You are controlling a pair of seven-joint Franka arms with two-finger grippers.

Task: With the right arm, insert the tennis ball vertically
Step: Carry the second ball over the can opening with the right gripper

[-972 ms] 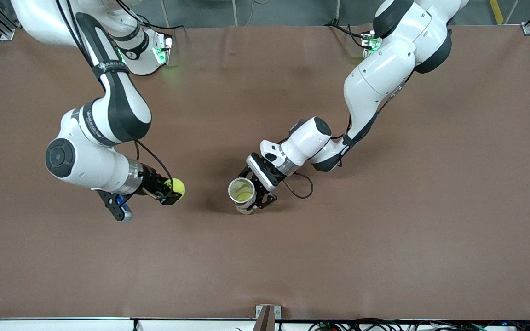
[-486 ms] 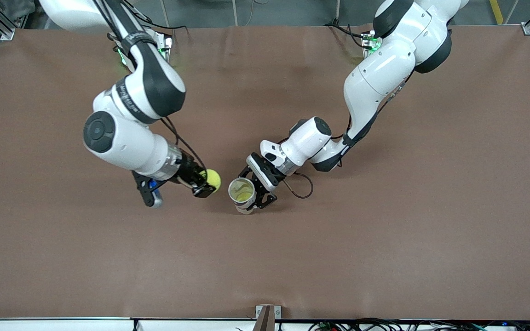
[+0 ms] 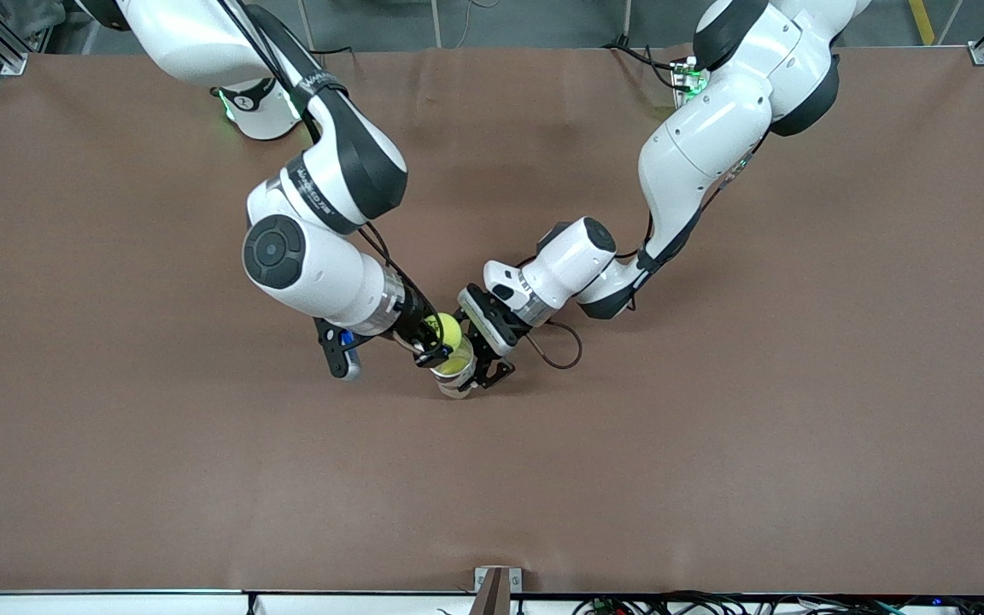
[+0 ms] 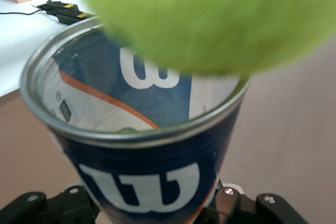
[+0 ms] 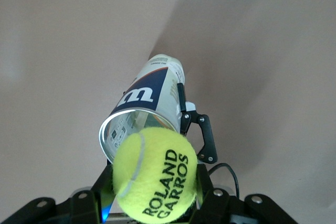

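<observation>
Front view: the right gripper (image 3: 435, 342) is clamped on the tennis ball (image 3: 444, 331) and holds it over the mouth of the Wilson ball can (image 3: 456, 376). The can is held tilted near the middle of the brown table (image 3: 714, 478). The ball sits at about eleven o'clock from the can's rim, not yet inside.

The left gripper (image 3: 485, 359) grips the can by its side, coming in from about two o'clock. Its jaws are part-way closed around the can's wall. That hold seems meant to keep the light can from tipping or sliding when the ball meets the rim.

In the right wrist view the ball (image 5: 155, 174), printed ROLAND GARROS, is pinched between the two fingers (image 5: 210, 205), with the can's open mouth (image 5: 137, 129) just past it. The opening looks only slightly wider than the ball, so I judge the ball must be centred before it is lowered. The left wrist view shows the ball (image 4: 210, 19) overlapping the can's rim (image 4: 131, 140).
</observation>
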